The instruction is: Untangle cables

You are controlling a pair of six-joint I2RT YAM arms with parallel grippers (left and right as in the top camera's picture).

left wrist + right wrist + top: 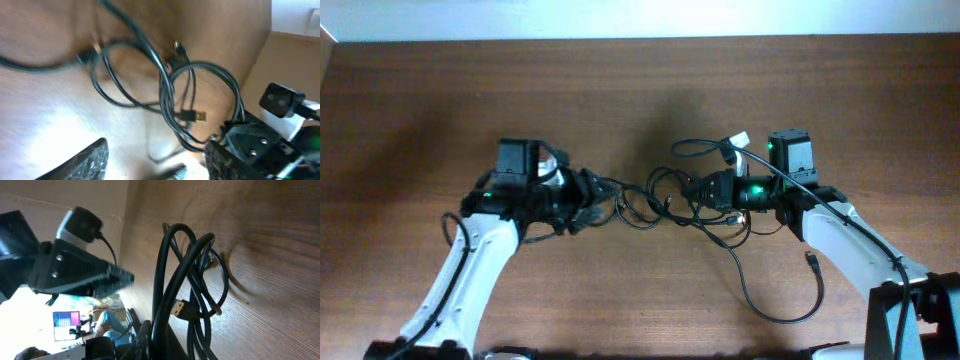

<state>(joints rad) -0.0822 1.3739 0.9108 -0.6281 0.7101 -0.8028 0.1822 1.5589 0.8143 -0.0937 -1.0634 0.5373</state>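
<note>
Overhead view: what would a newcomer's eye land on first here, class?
The black cables, knotted in the middle between the left gripper and the right gripper. One cord trails off toward the lower right. In the left wrist view, a gold plug gleams among the loops.

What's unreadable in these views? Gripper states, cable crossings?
1. Left gripper: overhead, dark against dark and too small; left wrist view shows two blurred fingers, cut by the bottom edge. Grip unclear.
2. Right gripper: right wrist view cuts it at the bottom edge, cables in front. Grip unclear.
3. Cable crossings: overhead, too small to trace which cord passes over which.
</note>
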